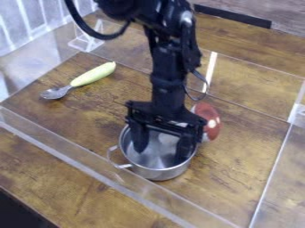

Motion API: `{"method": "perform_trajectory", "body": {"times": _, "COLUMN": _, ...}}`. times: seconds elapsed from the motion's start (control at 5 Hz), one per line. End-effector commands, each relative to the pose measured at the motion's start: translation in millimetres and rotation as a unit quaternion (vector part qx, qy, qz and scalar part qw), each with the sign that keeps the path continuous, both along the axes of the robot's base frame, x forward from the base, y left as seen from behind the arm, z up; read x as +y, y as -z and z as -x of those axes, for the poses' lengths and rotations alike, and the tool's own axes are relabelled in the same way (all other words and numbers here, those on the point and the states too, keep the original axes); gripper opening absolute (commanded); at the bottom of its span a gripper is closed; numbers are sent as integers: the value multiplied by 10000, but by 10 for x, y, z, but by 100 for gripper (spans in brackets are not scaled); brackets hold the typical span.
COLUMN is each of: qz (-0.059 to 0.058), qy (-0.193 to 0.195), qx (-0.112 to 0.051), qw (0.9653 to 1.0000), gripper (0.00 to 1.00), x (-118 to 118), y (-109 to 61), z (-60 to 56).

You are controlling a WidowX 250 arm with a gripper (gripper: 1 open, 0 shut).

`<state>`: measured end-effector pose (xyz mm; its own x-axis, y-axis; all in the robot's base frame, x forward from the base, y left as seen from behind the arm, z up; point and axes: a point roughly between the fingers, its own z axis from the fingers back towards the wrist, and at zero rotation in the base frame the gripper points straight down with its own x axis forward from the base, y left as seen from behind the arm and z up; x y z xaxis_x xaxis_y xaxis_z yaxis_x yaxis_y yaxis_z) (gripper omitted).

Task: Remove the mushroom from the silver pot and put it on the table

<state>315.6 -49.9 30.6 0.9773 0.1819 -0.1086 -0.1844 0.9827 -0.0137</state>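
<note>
Apparently high, oblique view over tabletop [71, 160]

Pot's interior blocked by pincer [165, 142]

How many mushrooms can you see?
1: the red-capped mushroom, beside the gripper at the pot's far edge. The gripper hides part of the pot's inside, so I can't rule out another there.

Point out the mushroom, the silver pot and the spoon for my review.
Mushroom [211, 121]: camera view, red cap.
Silver pot [156, 173]: camera view, near rim.
Spoon [53, 93]: camera view, bowl.
</note>
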Motion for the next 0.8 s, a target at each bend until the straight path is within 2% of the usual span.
{"method": "perform_trajectory", "body": {"times": 0.0, "qz": 44, "qy": 45, "qx": -264, "qw": 9996, "gripper": 100, "x": -51, "y": -129, "z": -140}}
{"method": "perform_trajectory", "body": {"times": 0.2, "qz": 38, "qy": 0, "qx": -266, "qw": 9996, "gripper": 0, "x": -25, "y": -119, "z": -164}}
{"method": "perform_trajectory", "body": {"times": 0.4, "qz": 30, "qy": 103, "qx": -271, "qw": 9996, "gripper": 0, "x": -110, "y": -95, "z": -167}}
{"method": "perform_trajectory", "body": {"times": 0.6, "qz": -24, "qy": 259, "qx": -336, "qw": 9991, "gripper": 0, "x": -178, "y": -161, "z": -152}}
